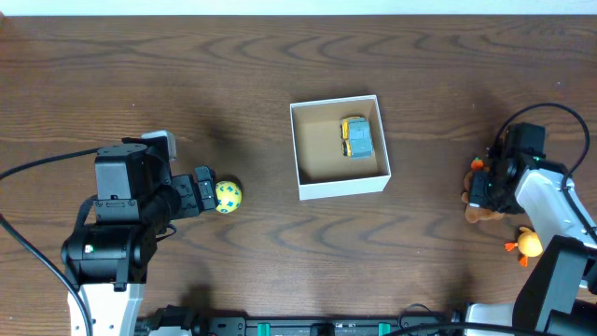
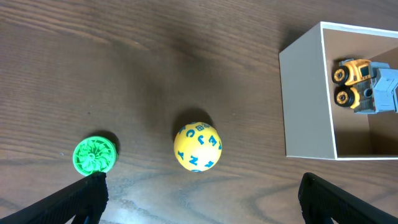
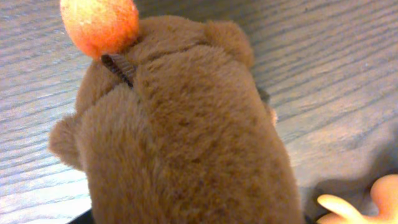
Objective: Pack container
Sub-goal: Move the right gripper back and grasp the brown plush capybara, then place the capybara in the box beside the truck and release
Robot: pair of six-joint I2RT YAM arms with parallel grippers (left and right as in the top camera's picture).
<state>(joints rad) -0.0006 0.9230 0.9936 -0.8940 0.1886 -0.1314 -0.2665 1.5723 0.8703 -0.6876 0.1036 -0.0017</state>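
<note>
The container [image 1: 341, 188] is a white square box with a tan inside, at the table's middle. A yellow and grey toy truck [image 1: 355, 137] lies in it. My left gripper [image 1: 201, 192] is open and empty, just left of a yellow ball with blue letters [image 1: 228, 196]. In the left wrist view the ball [image 2: 197, 147] lies ahead of the open jaws [image 2: 199, 202]. The container wall [image 2: 303, 93] is at the right. My right gripper [image 1: 483, 189] is down over a brown plush toy [image 1: 482, 214]. The plush [image 3: 180, 124] fills the right wrist view and hides most of the partly open fingers.
A green round disc [image 2: 94, 154] lies by the left fingertip, left of the ball. A yellow duck-like toy [image 1: 528, 245] lies just in front of the plush at the right edge, and its feet show in the right wrist view [image 3: 364, 202]. Cables trail from both arms.
</note>
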